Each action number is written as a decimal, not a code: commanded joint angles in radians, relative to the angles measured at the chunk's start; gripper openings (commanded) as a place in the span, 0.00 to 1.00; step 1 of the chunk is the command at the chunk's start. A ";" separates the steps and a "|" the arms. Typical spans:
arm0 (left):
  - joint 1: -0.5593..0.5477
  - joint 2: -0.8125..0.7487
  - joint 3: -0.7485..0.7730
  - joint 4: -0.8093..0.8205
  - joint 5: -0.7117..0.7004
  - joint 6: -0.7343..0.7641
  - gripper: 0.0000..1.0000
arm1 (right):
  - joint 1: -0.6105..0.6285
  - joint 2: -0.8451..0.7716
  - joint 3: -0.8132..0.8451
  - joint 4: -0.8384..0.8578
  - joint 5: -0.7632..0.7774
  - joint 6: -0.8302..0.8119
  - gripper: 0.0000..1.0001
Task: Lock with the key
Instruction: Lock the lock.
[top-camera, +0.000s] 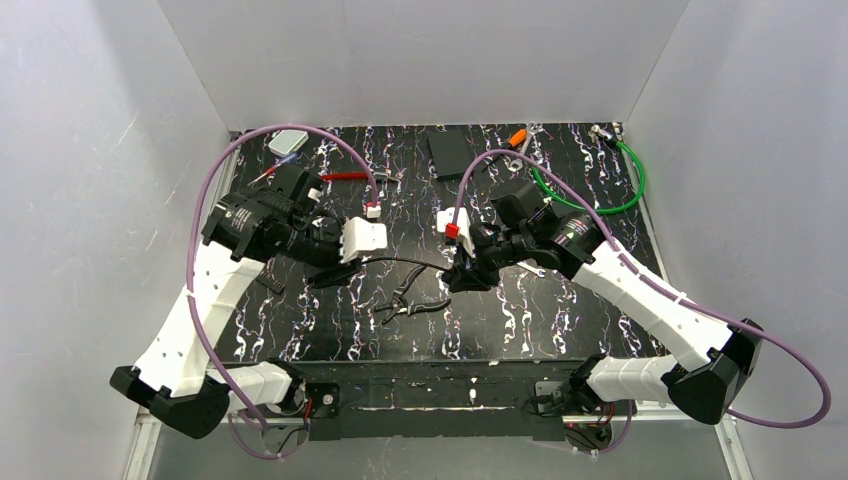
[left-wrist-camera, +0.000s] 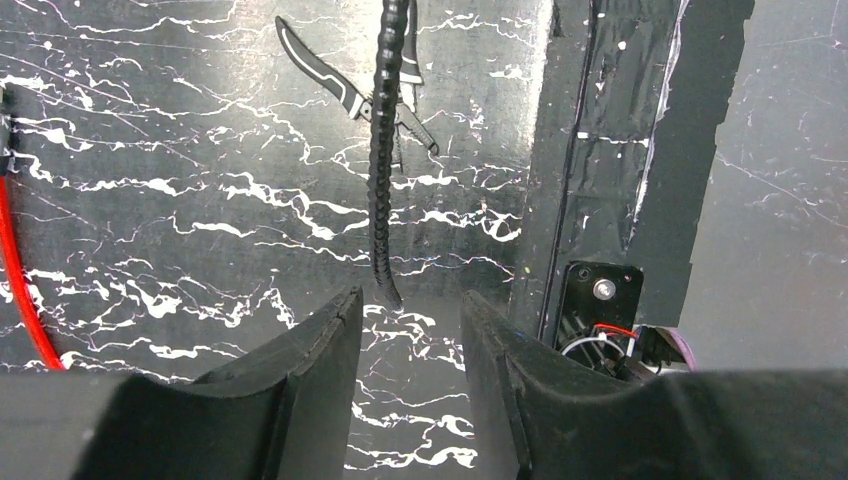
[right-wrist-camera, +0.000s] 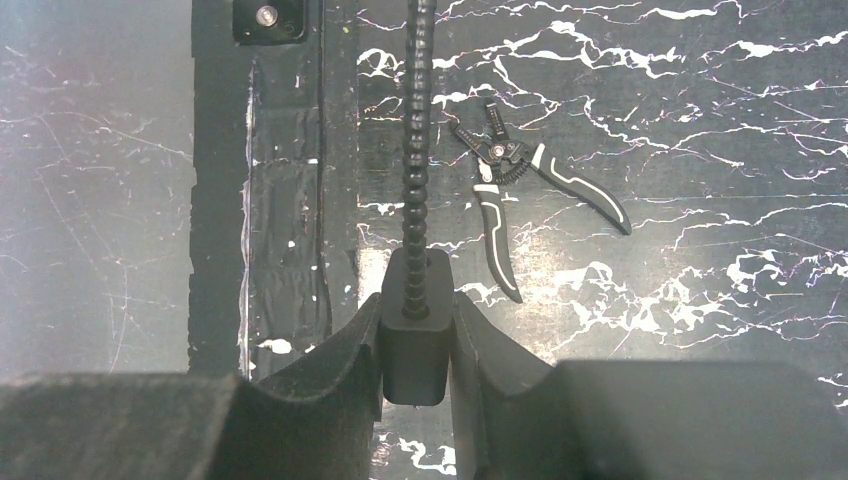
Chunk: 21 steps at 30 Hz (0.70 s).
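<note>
Because the lock body (right-wrist-camera: 412, 355) needs steadying, my right gripper (right-wrist-camera: 415, 312) pinches it; my left gripper (left-wrist-camera: 410, 302), spread, seemingly clears the cable tip (left-wrist-camera: 383, 262).

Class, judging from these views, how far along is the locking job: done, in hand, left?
Done: the right pincer is clamped on the lock body. In hand: the cable's free end hangs before the open left pincer, ungripped. Left: seating that end in the body and turning a key; no key shows.

White arm links (top-camera: 190, 320), black joints (top-camera: 715, 375); purple cables (top-camera: 828, 395) along both; black curved tool fingers (left-wrist-camera: 300, 380).
</note>
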 joint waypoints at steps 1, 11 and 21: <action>0.005 0.000 -0.027 0.009 0.040 0.013 0.40 | -0.002 -0.028 0.017 0.019 -0.029 -0.011 0.01; 0.006 0.020 -0.057 0.026 0.097 -0.009 0.00 | -0.002 -0.039 0.020 0.026 -0.030 -0.015 0.01; 0.003 -0.168 -0.144 0.534 0.416 -0.539 0.00 | -0.002 -0.208 -0.208 0.601 0.066 0.180 0.01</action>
